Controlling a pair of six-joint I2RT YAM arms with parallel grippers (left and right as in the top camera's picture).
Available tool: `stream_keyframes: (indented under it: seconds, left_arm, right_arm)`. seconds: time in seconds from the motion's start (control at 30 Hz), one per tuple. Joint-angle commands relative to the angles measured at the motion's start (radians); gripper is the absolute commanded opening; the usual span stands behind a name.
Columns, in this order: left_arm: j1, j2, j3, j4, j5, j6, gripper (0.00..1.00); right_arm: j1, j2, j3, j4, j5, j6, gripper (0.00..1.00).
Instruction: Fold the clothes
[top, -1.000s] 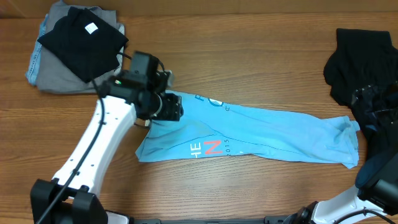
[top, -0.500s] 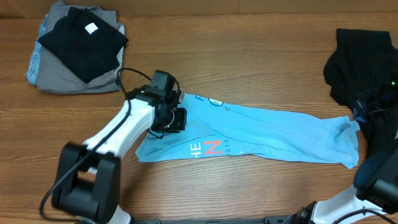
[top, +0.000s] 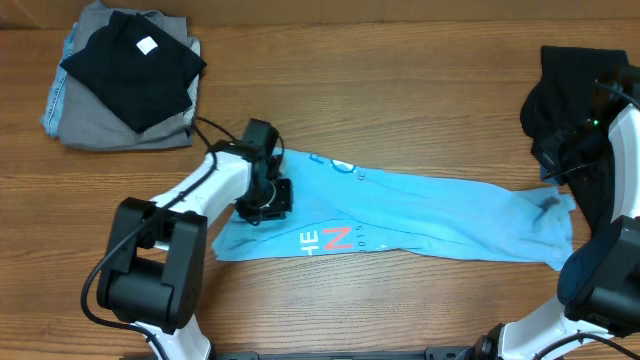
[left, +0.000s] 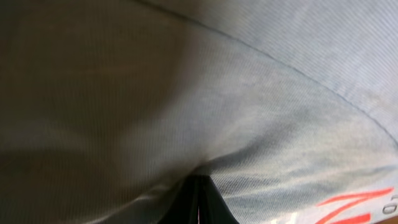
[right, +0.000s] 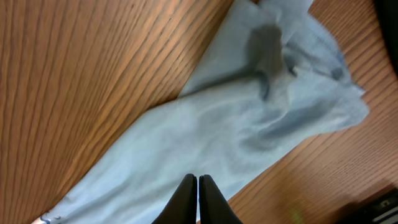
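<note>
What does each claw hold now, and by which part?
Left claw pinches the shirt near its lettered end. Right claw is shut over the other end; it holds nothing.

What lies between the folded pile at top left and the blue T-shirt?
Overhead shows only bare wooden table between folded pile and T-shirt, plus the left arm's cable.

A light blue T-shirt (top: 430, 215) lies folded into a long, narrow band across the middle of the wooden desk (top: 400, 90), slanting slightly toward the near edge as it runs right. White and coral-red letters (top: 335, 238) show by its near left corner. A small white print (top: 345, 166), too faint to read, sits along the far fold. Its right end, close to the desk's right edge, looks rumpled.
</note>
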Motion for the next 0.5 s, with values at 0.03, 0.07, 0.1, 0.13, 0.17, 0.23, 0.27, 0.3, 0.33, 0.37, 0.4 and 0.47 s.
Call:
stream_keyframes:
  seconds: [0.03,0.07,0.1,0.13,0.17,0.23,0.27,0.3,0.33,0.37,0.4,0.47]
  left_arm:
    - [0.109,0.034,-0.014,-0.036,-0.177,-0.024,0.04]
    - [0.132,0.034,-0.014,-0.042,-0.182,-0.024,0.04]
    - [0.158,0.034,-0.014,-0.051,-0.195,-0.032,0.04]
    - [0.182,0.034,-0.014,-0.060,-0.213,-0.047,0.04]
    - [0.209,0.034,-0.014,-0.072,-0.234,-0.062,0.04]
    - [0.257,0.034,-0.014,-0.089,-0.259,-0.068,0.04]
    - [0.278,0.034,-0.014,-0.097,-0.266,-0.068,0.04]
    - [0.302,0.034,-0.013,-0.105,-0.274,-0.068,0.04]
    - [0.321,0.033,-0.013,-0.109,-0.285,-0.068,0.04]
    - [0.341,0.033,-0.013,-0.113,-0.296,-0.068,0.04]
    - [0.362,0.033,-0.013,-0.113,-0.303,-0.068,0.04]
    - [0.397,0.033,-0.011,-0.114,-0.303,-0.069,0.04]
  right_arm:
    - [0.016,-0.010,-0.059,0.026,0.006,0.048,0.06]
    - [0.019,-0.010,-0.079,0.042,-0.001,0.048,0.06]
    - [0.022,-0.010,-0.098,0.057,-0.007,0.048,0.06]
    - [0.024,-0.010,-0.122,0.074,-0.014,0.048,0.06]
    - [0.026,-0.010,-0.143,0.090,-0.018,0.048,0.06]
    - [0.028,-0.010,-0.187,0.123,-0.018,0.048,0.07]
    - [0.028,-0.010,-0.203,0.134,-0.018,0.048,0.07]
    - [0.028,-0.010,-0.223,0.149,-0.017,0.047,0.07]
    - [0.028,-0.010,-0.237,0.160,-0.017,0.047,0.08]
    - [0.028,-0.010,-0.247,0.168,-0.017,0.047,0.09]
    - [0.028,-0.010,-0.257,0.175,-0.017,0.043,0.09]
    - [0.028,-0.010,-0.265,0.182,-0.017,0.043,0.10]
